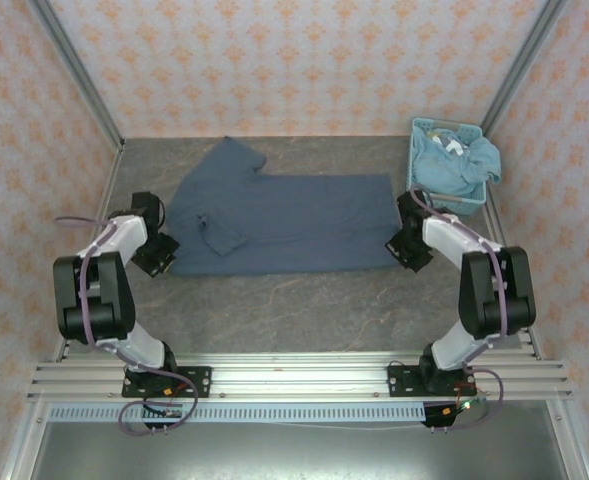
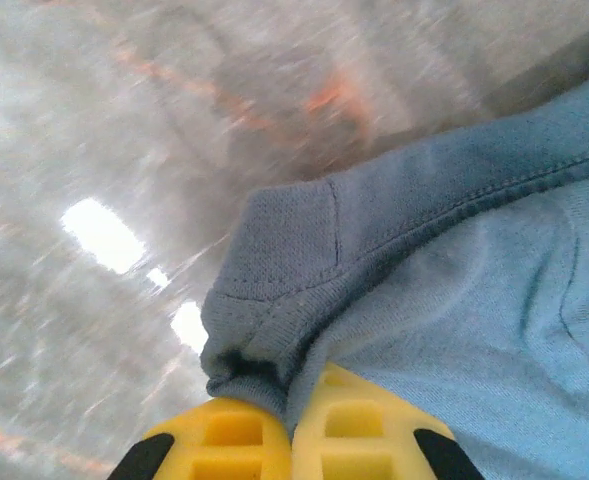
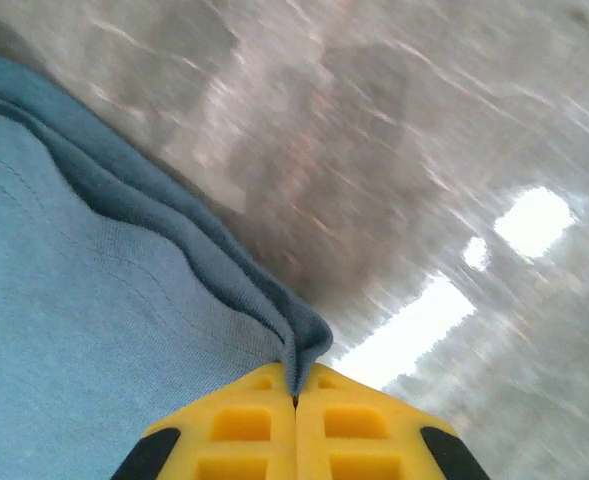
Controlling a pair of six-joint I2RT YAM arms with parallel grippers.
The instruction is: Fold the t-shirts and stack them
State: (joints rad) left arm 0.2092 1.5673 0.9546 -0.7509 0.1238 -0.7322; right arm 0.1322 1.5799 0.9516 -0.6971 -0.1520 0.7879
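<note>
A dark slate-blue t-shirt [image 1: 284, 222] lies spread across the middle of the table. My left gripper [image 1: 160, 256] is shut on the shirt's near left corner; in the left wrist view the yellow fingers [image 2: 224, 440] pinch bunched hem cloth [image 2: 274, 330]. At the shirt's near right corner my right gripper [image 1: 408, 250] is shut too, and the right wrist view has a fold of the shirt's edge [image 3: 299, 345] squeezed between its yellow fingers [image 3: 349, 430]. Lighter blue-teal t-shirts [image 1: 459, 160] are heaped in the basket [image 1: 416, 175] at the back right.
The light blue plastic basket stands in the back right corner, just behind my right arm [image 1: 479, 270]. Patterned walls close off the table at the back and both sides. Bare grey tabletop [image 1: 294, 310] runs between the shirt and the arm bases.
</note>
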